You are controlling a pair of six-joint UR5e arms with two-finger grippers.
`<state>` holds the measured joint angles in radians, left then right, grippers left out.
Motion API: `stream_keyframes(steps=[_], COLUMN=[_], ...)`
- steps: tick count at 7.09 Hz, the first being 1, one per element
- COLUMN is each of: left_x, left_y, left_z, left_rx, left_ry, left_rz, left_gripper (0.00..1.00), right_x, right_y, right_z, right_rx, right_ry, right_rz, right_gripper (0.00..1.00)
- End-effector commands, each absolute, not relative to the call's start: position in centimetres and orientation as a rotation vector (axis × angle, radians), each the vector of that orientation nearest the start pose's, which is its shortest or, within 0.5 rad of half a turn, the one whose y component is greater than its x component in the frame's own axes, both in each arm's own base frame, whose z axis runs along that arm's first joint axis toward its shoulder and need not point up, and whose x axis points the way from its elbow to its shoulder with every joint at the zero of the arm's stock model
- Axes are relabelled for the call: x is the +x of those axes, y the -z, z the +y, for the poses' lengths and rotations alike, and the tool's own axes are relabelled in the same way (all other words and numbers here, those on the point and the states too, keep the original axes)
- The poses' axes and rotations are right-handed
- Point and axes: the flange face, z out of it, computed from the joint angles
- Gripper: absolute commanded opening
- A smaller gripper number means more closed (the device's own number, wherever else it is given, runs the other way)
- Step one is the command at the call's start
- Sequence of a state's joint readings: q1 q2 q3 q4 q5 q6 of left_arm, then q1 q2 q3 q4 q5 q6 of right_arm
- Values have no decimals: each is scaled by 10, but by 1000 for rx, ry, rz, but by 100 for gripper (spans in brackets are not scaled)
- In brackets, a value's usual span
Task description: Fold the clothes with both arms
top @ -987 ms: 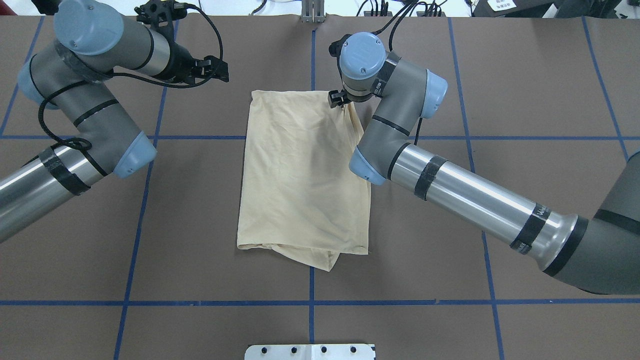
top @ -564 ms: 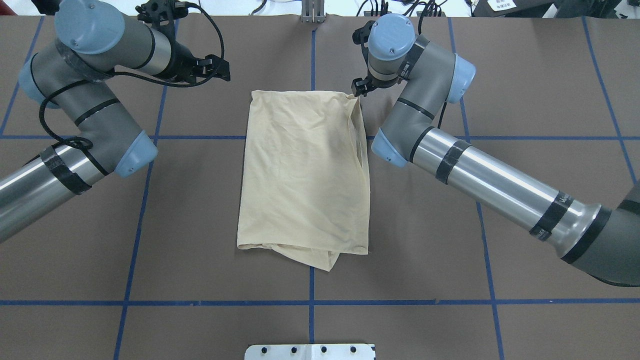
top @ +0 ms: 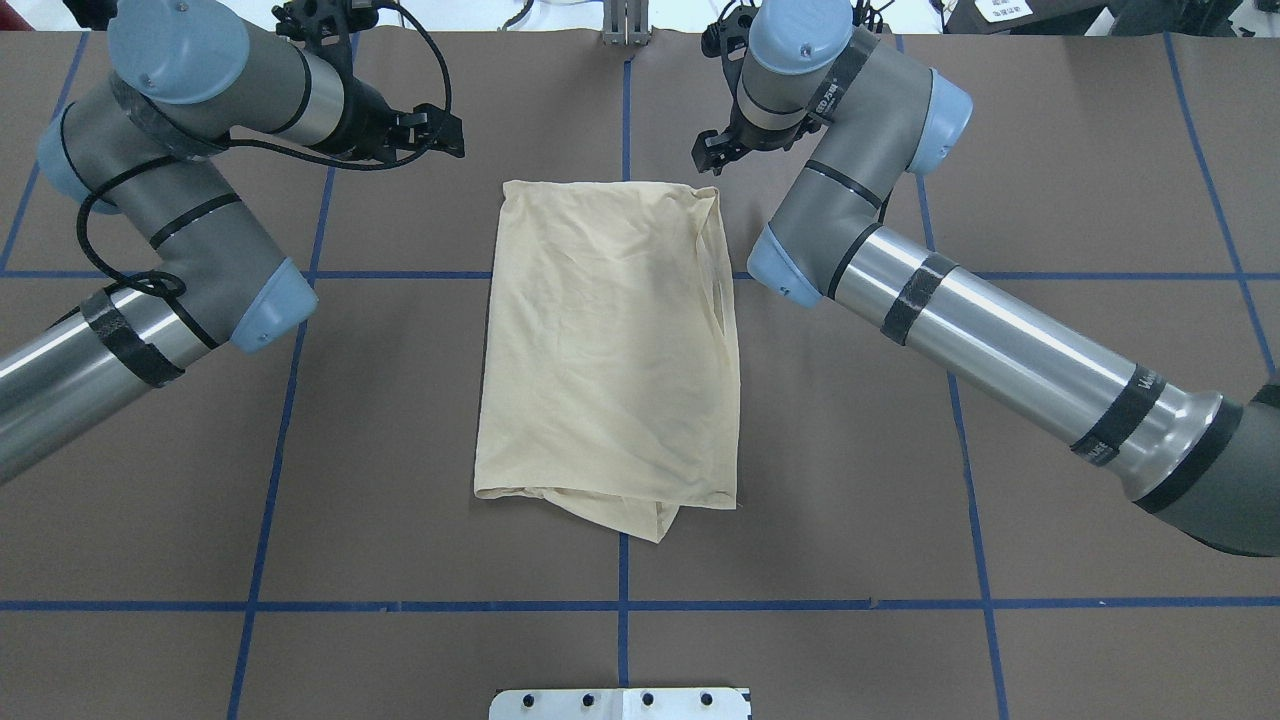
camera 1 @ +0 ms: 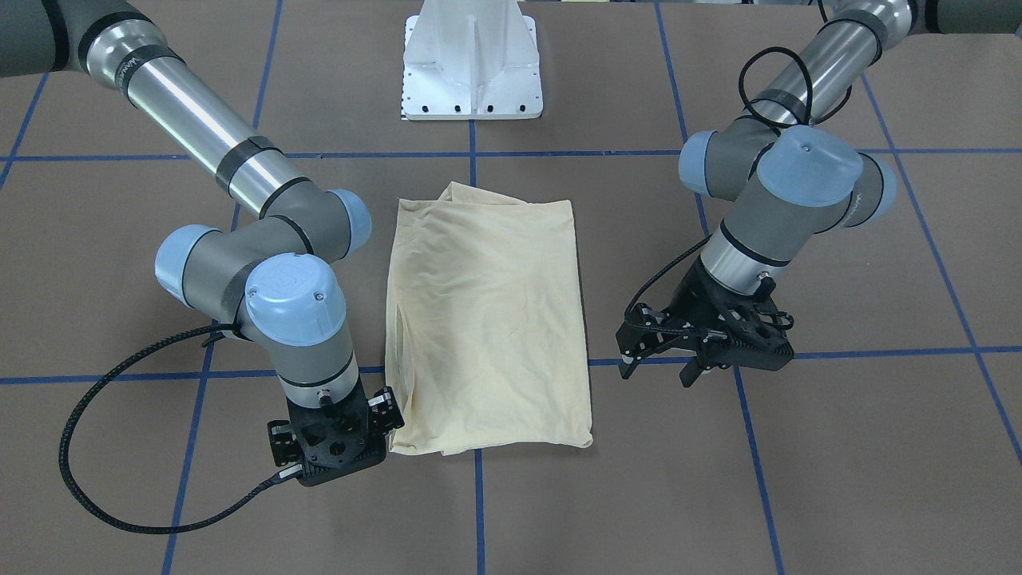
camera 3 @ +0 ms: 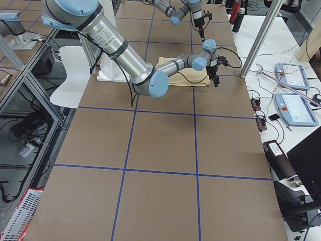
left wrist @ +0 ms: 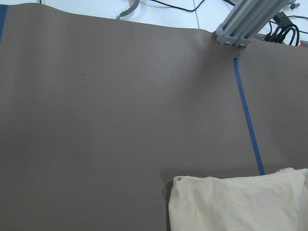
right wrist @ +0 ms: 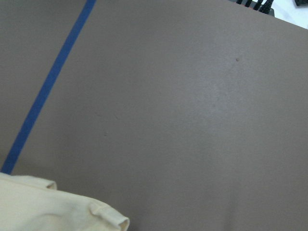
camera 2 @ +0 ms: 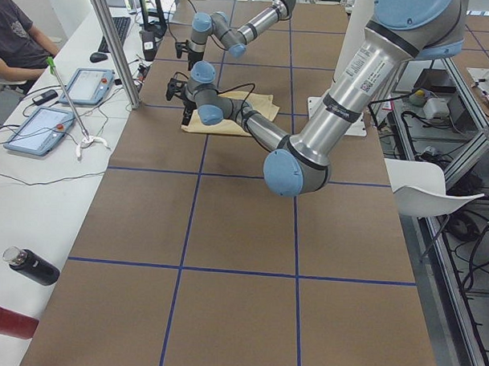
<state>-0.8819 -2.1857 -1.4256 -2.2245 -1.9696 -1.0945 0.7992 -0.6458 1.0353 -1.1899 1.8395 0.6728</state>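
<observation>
Front-facing view: your T-shirt [camera 1: 487,319] lay mid-frame, folded into a long rectangle. The right gripper [camera 1: 335,447], lower left, stood just beside its corner; its fingers were open. The left gripper [camera 1: 659,369], right of centre, hung well apart, fingers spread and empty.

Overhead view: the count was one T-shirt and two grippers. Judged to be between folds; you next needed both upper corners pinched for a crosswise fold.

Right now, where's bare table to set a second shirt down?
Widest: table between shirt and left forearm, and the near strip between shirt hem and white base. Right of the shirt, the right forearm overhangs. Crowded: far edge, where left gripper and right gripper hover near the shirt's corners.
</observation>
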Motion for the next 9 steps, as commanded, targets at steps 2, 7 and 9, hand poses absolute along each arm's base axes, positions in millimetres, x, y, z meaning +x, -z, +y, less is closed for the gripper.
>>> stream_keyframes(steps=[2, 7, 9], left_x=[383, 391, 392], left_y=[-279, -298, -304], left_z=[-614, -618, -620], left_rx=[422, 395, 389], left_ry=[135, 138, 138], left_rz=[1089, 1061, 1053], left_gripper=[91, 91, 91], right_x=[-562, -547, -546], right_y=[-245, -283, -289], right_z=[-622, -601, -603], right_rx=[366, 268, 267], right_ry=[215, 221, 216], right_rz=[-755, -709, -697], right_gripper=[100, 100, 100])
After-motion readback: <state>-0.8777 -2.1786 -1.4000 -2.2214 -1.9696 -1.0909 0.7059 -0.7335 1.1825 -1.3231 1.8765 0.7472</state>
